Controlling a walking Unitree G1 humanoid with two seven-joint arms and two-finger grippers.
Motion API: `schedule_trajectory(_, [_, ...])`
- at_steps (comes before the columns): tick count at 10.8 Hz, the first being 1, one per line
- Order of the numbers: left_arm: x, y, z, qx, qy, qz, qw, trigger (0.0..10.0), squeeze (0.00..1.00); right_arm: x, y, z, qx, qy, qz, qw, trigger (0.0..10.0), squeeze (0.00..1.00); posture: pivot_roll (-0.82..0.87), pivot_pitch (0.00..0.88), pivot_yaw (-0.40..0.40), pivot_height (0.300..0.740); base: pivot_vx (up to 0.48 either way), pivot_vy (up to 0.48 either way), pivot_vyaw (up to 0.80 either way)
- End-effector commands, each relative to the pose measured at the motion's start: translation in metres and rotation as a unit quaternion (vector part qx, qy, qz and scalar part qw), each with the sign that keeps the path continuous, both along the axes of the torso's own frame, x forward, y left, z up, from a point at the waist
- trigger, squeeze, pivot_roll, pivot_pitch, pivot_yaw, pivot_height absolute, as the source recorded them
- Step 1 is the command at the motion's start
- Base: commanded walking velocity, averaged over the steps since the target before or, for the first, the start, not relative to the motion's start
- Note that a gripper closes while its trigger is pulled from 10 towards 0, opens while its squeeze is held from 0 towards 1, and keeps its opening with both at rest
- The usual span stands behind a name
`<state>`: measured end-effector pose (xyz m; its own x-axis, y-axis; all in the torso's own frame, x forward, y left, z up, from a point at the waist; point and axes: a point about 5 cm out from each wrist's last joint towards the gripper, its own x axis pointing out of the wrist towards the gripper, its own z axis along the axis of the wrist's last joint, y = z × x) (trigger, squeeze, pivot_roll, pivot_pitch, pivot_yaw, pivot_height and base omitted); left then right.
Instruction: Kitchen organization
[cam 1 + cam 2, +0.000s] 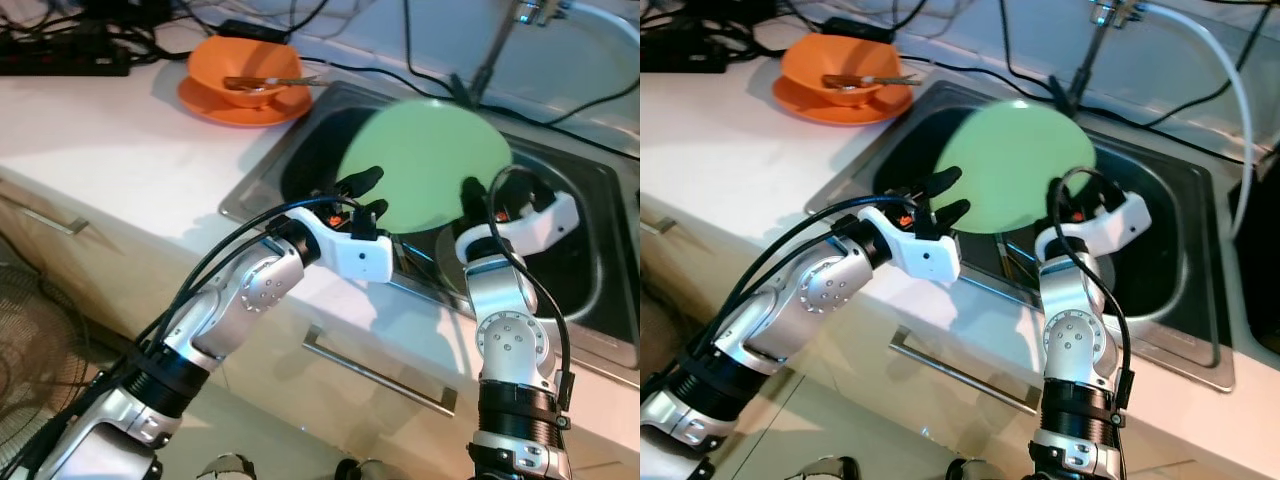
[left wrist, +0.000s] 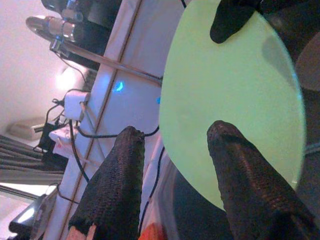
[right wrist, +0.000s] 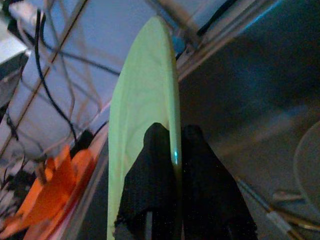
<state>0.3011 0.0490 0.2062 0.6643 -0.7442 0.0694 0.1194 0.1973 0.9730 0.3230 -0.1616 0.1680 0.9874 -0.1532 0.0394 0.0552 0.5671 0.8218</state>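
A round light-green plate (image 1: pixel 425 165) is held tilted on edge over the sink (image 1: pixel 570 190). My right gripper (image 1: pixel 468 192) is shut on its near right rim, and the right wrist view shows both fingers (image 3: pixel 160 150) pinching the plate (image 3: pixel 145 110) edge-on. My left gripper (image 1: pixel 368 194) is open at the plate's near left rim. In the left wrist view the plate's edge (image 2: pixel 235 100) lies between its spread fingers (image 2: pixel 235 150); I cannot tell whether they touch it.
An orange bowl (image 1: pixel 245 62) with a spoon (image 1: pixel 270 83) sits on an orange plate at the counter's back left. Black cables trail along the back wall. The faucet (image 1: pixel 530 10) stands behind the sink. Utensils (image 1: pixel 1005 255) lie in the basin. A drawer handle (image 1: pixel 380 372) is below.
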Motion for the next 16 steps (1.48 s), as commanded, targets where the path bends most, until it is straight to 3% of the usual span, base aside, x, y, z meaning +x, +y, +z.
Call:
schedule_trajectory(1, [-0.001,-0.002,0.004,-0.009,-0.002,-0.007,1.000,10.0,0.00,0.003,-0.011,0.013,0.003,-0.027,-0.034,0.999,0.0,0.00,-0.05,0.071,-0.099,0.740,0.000,0.000,0.00])
schedule_trajectory(2, [0.000,-0.001,0.002,-0.031,0.023,-0.001,0.999,10.0,0.00,0.005,-0.018,0.013,-0.004,-0.023,-0.051,0.998,0.0,0.00,-0.05,0.071,-0.098,0.740,0.000,0.000,0.00])
schedule_trajectory(3, [0.001,0.002,-0.001,-0.101,0.084,0.013,0.991,10.0,0.00,0.008,-0.021,0.011,-0.018,-0.015,-0.059,0.998,0.0,0.00,-0.05,0.070,-0.098,0.740,0.000,0.000,0.00])
schedule_trajectory(4, [0.005,0.008,-0.005,-0.199,0.174,0.038,0.964,10.0,0.00,0.010,-0.024,0.008,-0.033,-0.008,-0.061,0.998,0.0,0.00,-0.05,0.069,-0.099,0.740,0.000,0.000,0.00])
schedule_trajectory(5, [0.006,0.011,-0.012,-0.254,0.235,0.045,0.937,10.0,0.00,0.013,-0.025,0.003,-0.051,0.004,-0.064,0.997,0.3,0.00,-0.05,0.069,-0.099,0.740,0.000,0.000,0.00])
schedule_trajectory(6, [0.006,0.014,-0.015,-0.316,0.286,0.052,0.903,10.0,0.00,0.016,-0.024,0.000,-0.072,0.011,-0.061,0.995,10.0,0.00,-0.04,0.068,-0.101,0.740,0.000,0.000,0.00])
schedule_trajectory(7, [0.006,0.019,-0.024,-0.360,0.363,0.069,0.857,10.0,0.00,0.020,-0.023,-0.005,-0.107,0.020,-0.058,0.992,10.0,0.00,-0.04,0.068,-0.101,0.740,0.000,0.000,0.00])
schedule_trajectory(9, [0.003,0.024,-0.028,-0.376,0.397,0.071,0.834,10.0,0.00,0.025,-0.021,-0.011,-0.138,0.036,-0.049,0.989,10.0,0.00,-0.04,0.069,-0.102,0.740,0.000,0.000,0.00])
schedule_trajectory(11, [-0.003,0.036,-0.029,-0.372,0.421,0.086,0.823,10.0,0.00,0.035,-0.020,-0.025,-0.185,0.064,-0.033,0.980,10.0,0.00,-0.03,0.066,-0.110,0.740,0.000,0.000,0.00])
schedule_trajectory(16, [-0.007,0.035,-0.029,-0.363,0.440,0.092,0.816,10.0,0.00,0.042,-0.023,-0.058,-0.246,0.145,-0.011,0.958,10.0,0.00,-0.02,0.061,-0.118,0.740,0.000,0.000,0.00])
